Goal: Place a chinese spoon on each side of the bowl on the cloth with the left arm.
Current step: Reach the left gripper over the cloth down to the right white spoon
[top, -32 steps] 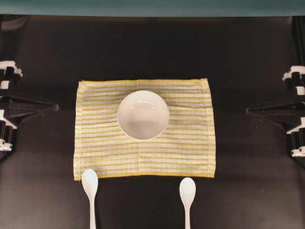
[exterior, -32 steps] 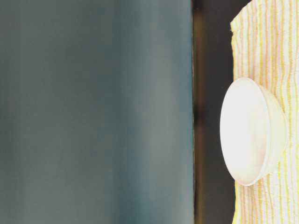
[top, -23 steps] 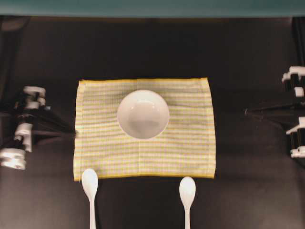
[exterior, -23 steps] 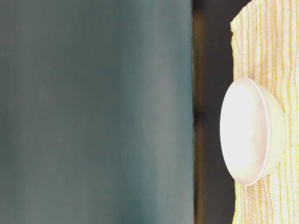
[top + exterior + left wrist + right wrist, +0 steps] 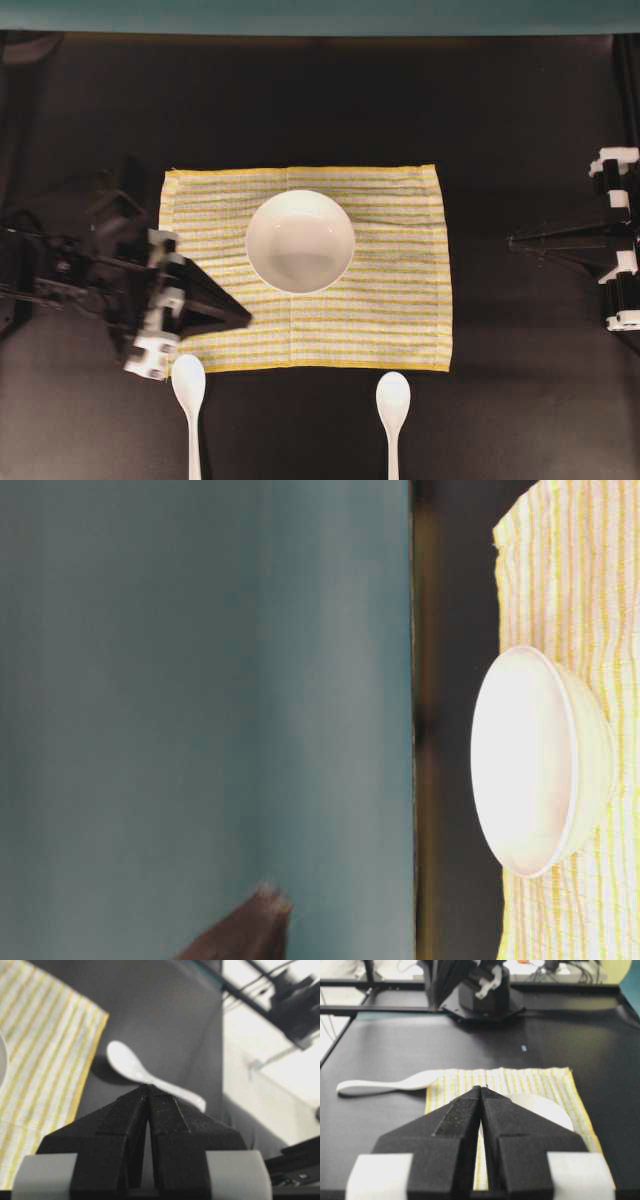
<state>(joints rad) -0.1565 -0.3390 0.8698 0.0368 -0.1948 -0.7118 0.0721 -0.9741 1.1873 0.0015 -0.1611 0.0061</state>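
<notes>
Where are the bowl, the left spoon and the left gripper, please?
bowl (image 5: 300, 241), overhead view, inner floor.
left spoon (image 5: 188, 379), overhead view, scoop.
left gripper (image 5: 243, 319), overhead view, closed fingertips.

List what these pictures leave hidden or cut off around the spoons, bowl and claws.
- Both spoons' handles: left spoon and right spoon run off the overhead view's bottom edge.
- Bowl: partly hidden behind the right claw in the right wrist view.
- Left claw: blurred and cut off in the table-level view.
- Cloth: its near-left corner is covered by the left arm overhead.
</notes>
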